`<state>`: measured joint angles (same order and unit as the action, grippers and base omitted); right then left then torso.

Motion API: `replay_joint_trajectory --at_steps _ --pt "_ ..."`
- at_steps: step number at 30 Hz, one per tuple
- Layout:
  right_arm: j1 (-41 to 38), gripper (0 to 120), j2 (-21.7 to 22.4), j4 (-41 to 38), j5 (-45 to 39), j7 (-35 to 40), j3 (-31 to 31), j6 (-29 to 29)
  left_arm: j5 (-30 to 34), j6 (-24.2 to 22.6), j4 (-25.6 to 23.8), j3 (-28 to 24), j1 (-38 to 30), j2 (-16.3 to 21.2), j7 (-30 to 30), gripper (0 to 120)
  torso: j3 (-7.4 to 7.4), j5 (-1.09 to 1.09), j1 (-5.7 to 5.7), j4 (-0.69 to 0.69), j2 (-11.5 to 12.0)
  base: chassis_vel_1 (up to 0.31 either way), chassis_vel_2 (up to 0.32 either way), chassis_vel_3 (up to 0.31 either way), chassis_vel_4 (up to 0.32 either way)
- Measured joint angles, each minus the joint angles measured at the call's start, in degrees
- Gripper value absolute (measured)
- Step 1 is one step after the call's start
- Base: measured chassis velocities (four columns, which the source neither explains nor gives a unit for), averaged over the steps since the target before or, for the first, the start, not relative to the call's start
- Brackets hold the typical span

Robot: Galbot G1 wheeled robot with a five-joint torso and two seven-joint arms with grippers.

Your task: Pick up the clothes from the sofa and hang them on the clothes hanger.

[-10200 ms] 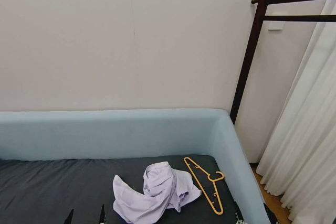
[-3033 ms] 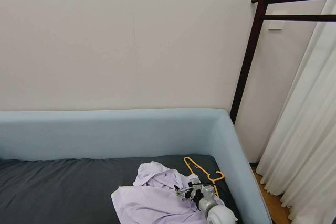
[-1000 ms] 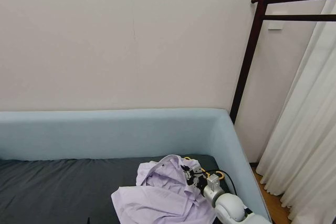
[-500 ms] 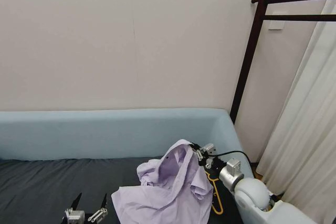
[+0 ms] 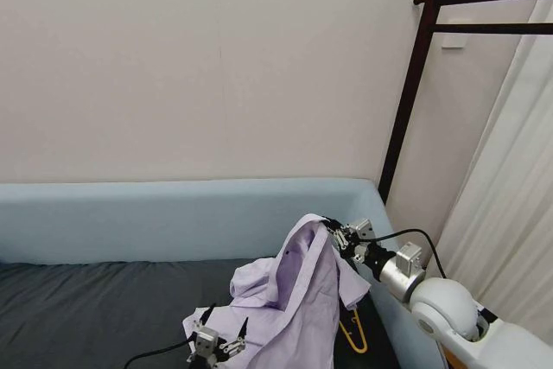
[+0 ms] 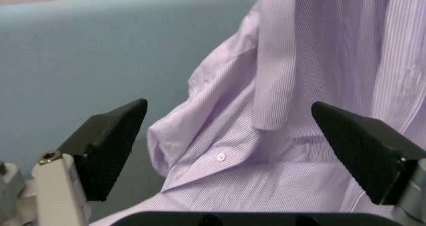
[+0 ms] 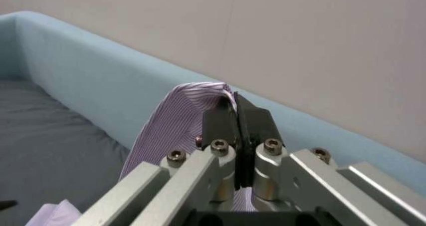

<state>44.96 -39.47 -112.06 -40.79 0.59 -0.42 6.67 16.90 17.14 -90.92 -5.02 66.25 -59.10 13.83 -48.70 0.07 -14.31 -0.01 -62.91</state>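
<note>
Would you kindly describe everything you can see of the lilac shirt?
The shirt is pale lilac, finely striped woven cloth with a small white button, crumpled. The right pincer, shut, holds one fold up as a peak; the rest drapes onto the dark sofa seat. The open left pincer hovers at its lower edge.

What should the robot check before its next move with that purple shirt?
1. Right end effector shut on shirt: ok.
2. Shirt clear of sofa: not ok, its lower part lies on it.
3. Left end effector open by the shirt's lower edge: ok.
4. Hanger inside shirt: not ok, it lies on the sofa.
5. Rack upright beside sofa: ok.
</note>
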Motion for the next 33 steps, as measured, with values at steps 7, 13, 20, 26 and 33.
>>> replay_joint_trajectory --at_steps 7,13,20,26,33 --pt "1.2 0 1.9 -2.5 -1.3 0.2 1.5 0.6 -1.1 -1.3 4.3 -5.5 -6.8 -4.6 4.4 95 0.0 0.01 0.0 -0.01 0.0 0.0 0.0 0.0 0.0" --pt "1.6 0 2.7 -4.1 -2.4 0.6 1.9 1.1 -1.5 -2.8 6.3 -9.9 -8.7 -7.8 7.3 93 0.0 0.0 0.0 -0.01 0.0 0.0 0.0 0.0 0.0" --pt "2.5 0 2.9 -4.9 -3.2 0.7 2.6 1.6 -5.9 -3.5 10.2 -11.1 -8.4 -11.8 11.1 92 0.01 0.0 0.0 0.0 0.0 0.0 0.0 0.0 0.0" --pt "3.2 0 2.7 -4.5 -3.6 0.8 2.9 1.6 -9.0 -4.0 12.2 -10.3 -8.1 -13.9 14.9 87 0.01 0.0 0.0 0.0 0.0 0.0 0.0 0.0 0.0" --pt "3.9 0 2.9 -4.9 -3.7 0.8 2.9 1.7 -13.3 -4.2 16.1 -9.2 -8.5 -16.7 17.3 73 0.01 0.0 0.0 -0.01 0.0 0.0 0.0 0.0 0.0"
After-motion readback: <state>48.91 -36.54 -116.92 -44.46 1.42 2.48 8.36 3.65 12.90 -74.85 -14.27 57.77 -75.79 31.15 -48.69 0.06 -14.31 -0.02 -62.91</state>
